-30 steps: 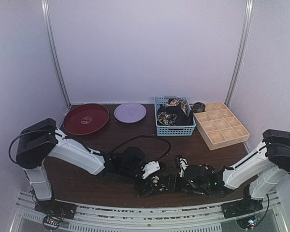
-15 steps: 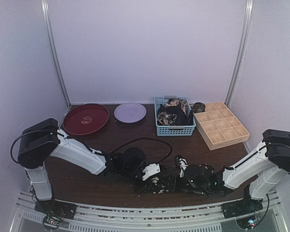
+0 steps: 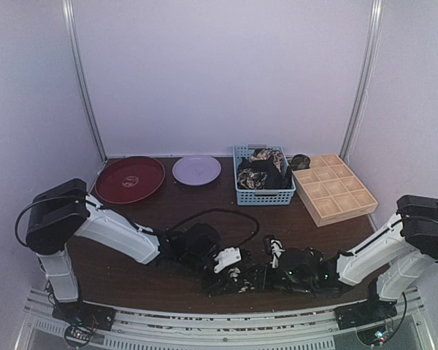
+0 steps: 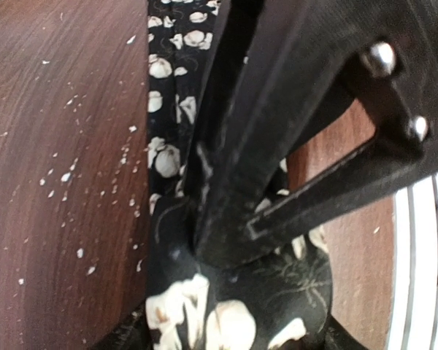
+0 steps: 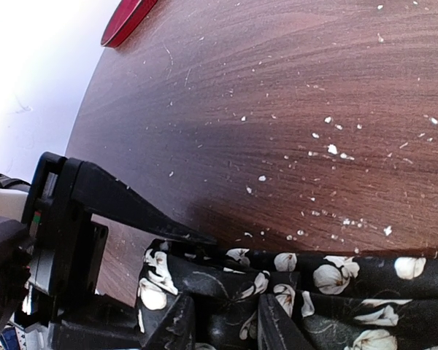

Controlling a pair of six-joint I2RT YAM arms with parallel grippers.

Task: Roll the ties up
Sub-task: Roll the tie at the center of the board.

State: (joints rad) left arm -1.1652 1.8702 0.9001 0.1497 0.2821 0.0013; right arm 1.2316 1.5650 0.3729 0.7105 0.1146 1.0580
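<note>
Top external: left gripper [image 3: 233, 268] and right gripper [image 3: 271, 266] meet over the floppy black fabric tie with cream flowers [image 3: 242, 283], beside the brown wooden table's [image 3: 168, 211] near edge, with bare board beyond. Left wrist: the tie bulges between the left jaws, grip unclear; dusty wood lies free leftward. Right wrist: narrow right jaws stand part open over the tie's crumpled fold, speckled wood open ahead.

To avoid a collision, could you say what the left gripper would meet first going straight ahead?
Likely the floral tie bunched right before it, then a black finger of the right gripper; depth is unclear.
</note>
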